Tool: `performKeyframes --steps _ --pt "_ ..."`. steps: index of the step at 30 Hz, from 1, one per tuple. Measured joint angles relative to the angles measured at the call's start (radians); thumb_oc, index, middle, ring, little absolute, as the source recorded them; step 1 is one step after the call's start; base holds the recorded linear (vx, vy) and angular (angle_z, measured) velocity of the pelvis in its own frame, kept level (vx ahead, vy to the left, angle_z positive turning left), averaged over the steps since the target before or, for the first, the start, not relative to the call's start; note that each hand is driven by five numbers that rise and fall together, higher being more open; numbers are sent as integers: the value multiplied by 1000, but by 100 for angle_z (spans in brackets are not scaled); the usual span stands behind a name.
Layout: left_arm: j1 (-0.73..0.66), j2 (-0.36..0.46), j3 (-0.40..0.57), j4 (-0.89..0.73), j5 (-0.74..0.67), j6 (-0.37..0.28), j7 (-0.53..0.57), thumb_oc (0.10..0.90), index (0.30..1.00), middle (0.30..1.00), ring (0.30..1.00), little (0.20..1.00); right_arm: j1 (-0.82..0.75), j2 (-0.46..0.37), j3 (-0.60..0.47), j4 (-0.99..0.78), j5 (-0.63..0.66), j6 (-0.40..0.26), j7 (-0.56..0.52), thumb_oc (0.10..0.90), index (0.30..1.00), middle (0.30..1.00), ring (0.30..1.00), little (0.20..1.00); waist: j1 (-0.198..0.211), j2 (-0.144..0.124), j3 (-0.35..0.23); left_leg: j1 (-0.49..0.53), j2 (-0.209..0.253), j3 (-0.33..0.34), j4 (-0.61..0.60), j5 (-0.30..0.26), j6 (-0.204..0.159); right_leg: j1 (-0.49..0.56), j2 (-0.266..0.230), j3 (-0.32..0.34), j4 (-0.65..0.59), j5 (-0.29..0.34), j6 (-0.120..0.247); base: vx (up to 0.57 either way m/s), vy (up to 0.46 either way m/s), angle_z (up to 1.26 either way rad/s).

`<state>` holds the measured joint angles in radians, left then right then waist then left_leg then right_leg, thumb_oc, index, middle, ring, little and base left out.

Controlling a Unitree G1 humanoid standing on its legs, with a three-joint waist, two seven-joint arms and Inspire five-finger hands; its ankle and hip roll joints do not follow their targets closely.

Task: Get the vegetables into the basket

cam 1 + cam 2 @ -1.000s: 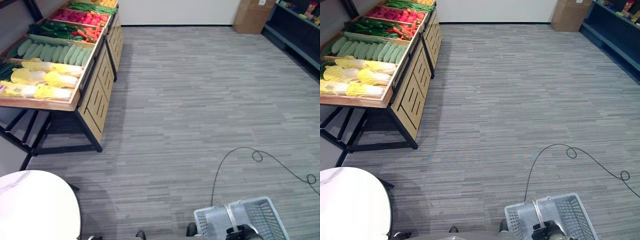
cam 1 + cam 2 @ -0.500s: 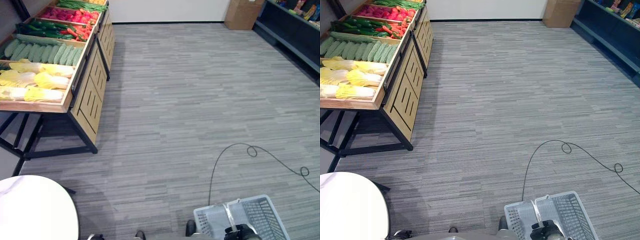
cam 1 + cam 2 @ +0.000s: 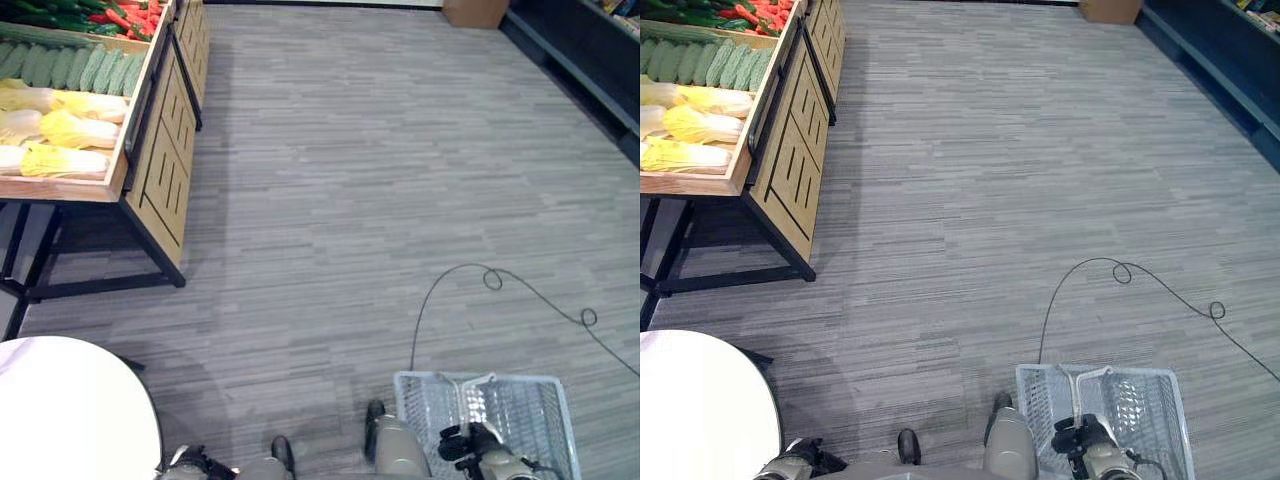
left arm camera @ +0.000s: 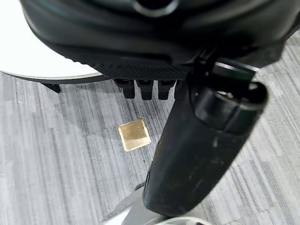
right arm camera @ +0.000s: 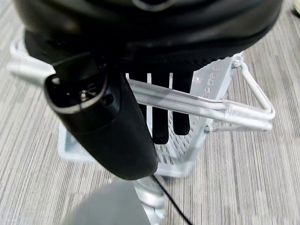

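**Grey plank floor, stand at left**

A grey striped floor fills the room. At far left stands a wooden stand on black legs. A round white surface sits near left. A cardboard box and dark shelf lie far right.

1. The floor is showing grey, in fine streaked planks of lighter and darker grey.
2. The basket is showing pale white-grey, with a mesh of small holes in its walls; its handles are looking white.
3. The right hand is showing black and glossy.
4. The left hand is also showing black.
5. The stand is showing light wood panels on a black frame.
6. The cabbages are showing yellow and white, the cucumbers pale green, the peppers red.
7. The round desk is showing white.
8. A small square tile in the floor is showing brass-yellow.
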<state>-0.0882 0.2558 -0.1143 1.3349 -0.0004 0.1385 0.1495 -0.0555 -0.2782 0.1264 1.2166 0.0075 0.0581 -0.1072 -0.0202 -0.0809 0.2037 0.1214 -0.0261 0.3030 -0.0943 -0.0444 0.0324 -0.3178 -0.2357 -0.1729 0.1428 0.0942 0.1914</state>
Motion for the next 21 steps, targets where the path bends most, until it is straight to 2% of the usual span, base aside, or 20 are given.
performKeyframes --steps 2,3,4,5,6,7,8,9,11,12,13,15,16,17,18,19,20,21 --pt "3 0 3 11 0 4 0 900 1000 1000 1000 1000 4 14 1 0 0 3 4 400 300 300 300 300 -22 -10 -2 8 2 -16 1 -3 3 2 25 -5 -117 25 -7 279 -99 28" --pt "8 -3 3 13 0 4 0 900 1000 1000 1000 1000 20 18 0 4 0 7 8 400 300 300 300 300 -33 -10 -4 29 7 -39 5 -25 -16 4 39 -23 -158 43 -18 345 -146 56" --pt "14 -10 3 16 1 5 0 900 1000 1000 1000 1000 29 18 0 13 0 9 11 400 300 300 300 300 -46 6 -11 39 22 -59 1 -38 -35 27 53 -28 -177 107 -45 222 -126 56" --pt "21 -21 3 14 1 4 -1 900 1000 1000 1000 1000 32 12 2 15 0 18 12 400 300 300 300 300 -56 31 -15 50 52 -77 1 -46 -45 55 80 -33 -182 146 -53 196 -170 51" --pt "23 -31 3 17 1 5 -1 900 1000 1000 1000 1000 33 6 7 19 0 22 12 400 300 300 300 300 -58 53 -15 63 80 -85 1 -45 -57 77 106 -32 -184 151 -63 131 -132 40" --pt "23 -43 0 23 1 6 -1 900 1000 1000 1000 1000 37 -7 30 23 -1 29 15 400 300 300 300 300 -55 76 -26 77 120 -107 14 -30 -68 109 144 -46 -183 135 -122 154 -219 30" --pt "19 -41 -1 24 3 6 0 900 1000 1000 1000 1000 40 -17 49 18 -3 28 17 400 300 300 300 300 -50 77 -30 74 136 -121 46 -22 -77 122 160 -55 -178 136 -180 151 -192 19" --pt "16 -42 -1 24 3 5 1 900 1000 1000 1000 1000 31 -26 62 8 -5 24 16 400 300 300 300 300 -48 80 -31 60 153 -126 71 -11 -88 126 167 -59 -175 123 -190 219 -244 16" --pt "-9 -34 -2 33 1 5 5 900 1000 1000 1000 1000 11 -41 78 -6 -10 17 12 400 300 300 300 300 -62 83 -34 18 171 -181 117 22 -141 131 167 -89 -178 99 -186 207 -222 48" --pt "-26 -42 -1 26 -1 -3 5 900 1000 1000 1000 1000 -7 -63 77 -12 -11 10 13 400 300 300 300 300 -65 92 -36 -5 186 -208 145 61 -178 136 181 -123 -157 51 -211 198 -277 66" --pt "-32 -46 -3 22 -2 -3 6 900 1000 1000 1000 1000 -16 -61 75 -16 -10 9 10 400 300 300 300 300 -69 93 -39 -33 196 -232 198 60 -192 137 190 -135 -149 19 -199 196 -274 68" --pt "-58 -34 -10 7 -16 -9 17 900 1000 1000 1000 1000 -10 -49 76 -11 -10 6 11 400 300 300 300 300 -69 69 -37 -146 203 -267 394 57 -230 157 180 -137 -161 4 -200 67 -193 32" --pt "-50 -39 -6 -2 -23 -12 16 900 1000 1000 1000 1000 -9 -48 76 -3 -10 1 10 400 300 300 300 300 -51 74 -43 -140 208 -278 430 87 -236 173 208 -123 -150 -10 -242 75 -222 8" --pt "-64 -37 -5 -3 -38 -13 24 900 1000 1000 1000 1000 -5 -49 79 -10 -10 -14 6 400 300 300 300 300 -59 64 -35 -205 212 -293 531 99 -251 178 199 -138 -148 -21 -252 152 -121 -17" --pt "-83 -30 -4 -5 -49 -16 27 900 1000 1000 1000 1000 -19 -47 89 -6 -11 -19 2 400 300 300 300 300 -40 60 -31 -241 212 -294 619 132 -258 183 198 -130 -147 -17 -262 271 -30 13" --pt "-107 -33 -12 -10 -59 -15 27 900 1000 1000 1000 1000 -36 -51 99 -8 -10 -27 0 400 300 300 300 300 -47 48 -13 -290 219 -246 636 105 -226 212 194 -127 -179 -51 -284 269 -27 3" --pt "-115 -37 -14 -12 -59 -16 26 900 1000 1000 1000 1000 -43 -50 99 -7 -10 -25 -2 400 300 300 300 300 -50 42 -8 -301 216 -217 612 101 -219 213 190 -137 -182 -28 -284 209 65 16" --pt "-113 -39 -13 -25 -59 -18 26 900 1000 1000 1000 1000 -52 -50 98 -6 -9 -22 -3 400 300 300 300 300 -49 44 -2 -325 215 -197 566 96 -218 220 194 -133 -193 -49 -273 178 85 13"
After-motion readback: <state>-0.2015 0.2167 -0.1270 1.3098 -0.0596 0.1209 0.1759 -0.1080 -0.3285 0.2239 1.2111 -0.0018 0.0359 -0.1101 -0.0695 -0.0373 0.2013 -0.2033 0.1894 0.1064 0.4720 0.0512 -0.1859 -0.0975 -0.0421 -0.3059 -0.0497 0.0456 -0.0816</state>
